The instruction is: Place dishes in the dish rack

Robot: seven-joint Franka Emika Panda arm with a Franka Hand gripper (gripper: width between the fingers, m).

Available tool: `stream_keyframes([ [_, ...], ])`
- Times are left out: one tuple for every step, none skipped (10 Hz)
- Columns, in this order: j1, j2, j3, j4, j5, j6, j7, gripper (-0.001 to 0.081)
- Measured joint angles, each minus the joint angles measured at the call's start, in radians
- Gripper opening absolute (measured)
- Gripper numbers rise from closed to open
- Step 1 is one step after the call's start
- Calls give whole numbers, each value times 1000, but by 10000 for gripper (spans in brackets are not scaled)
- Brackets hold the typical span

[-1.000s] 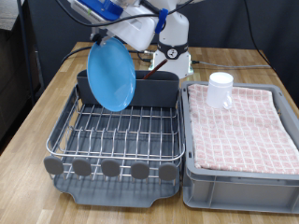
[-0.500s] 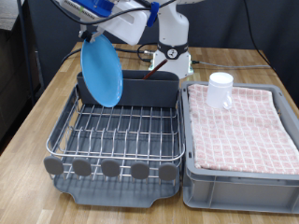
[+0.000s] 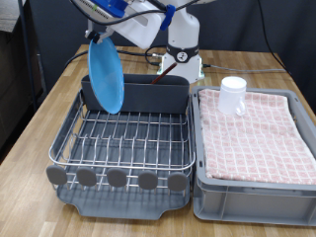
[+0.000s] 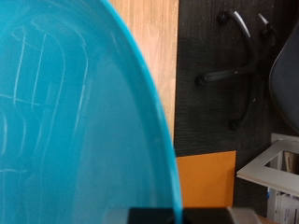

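While the hand [image 3: 98, 37] grips the blue plate [image 3: 106, 75] by its top edge, the plate hangs nearly upright over the dish rack's [image 3: 123, 143] far left end; the white mug [image 3: 233, 95] stands on the checked cloth [image 3: 257, 133]

Glossy blue plate [image 3: 106, 75] (probably plastic); shiny wire dish rack [image 3: 123, 138]; checked cloth [image 3: 255, 134]; wooden table [image 3: 39, 158].
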Motion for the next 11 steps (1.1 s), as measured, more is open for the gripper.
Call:
stream_keyframes([
  [0, 0, 4, 0, -19, 0, -1, 16],
  [0, 0, 5, -1, -40, 0, -2, 16],
  [-2, 1, 3, -3, -67, -2, -3, 16],
  [-3, 3, -4, -7, -95, 3, -4, 16],
  [-5, 5, -14, -15, -113, 23, -7, 16],
  [-7, 11, -28, -23, -125, 55, -12, 16],
  [-8, 20, -43, -32, -133, 90, -15, 16],
  [-10, 31, -56, -41, -143, 121, -15, 17],
  [-10, 43, -69, -48, -155, 147, -15, 17],
  [-10, 55, -80, -53, -164, 166, -14, 16],
  [-11, 67, -91, -58, -180, 187, -11, 17],
])
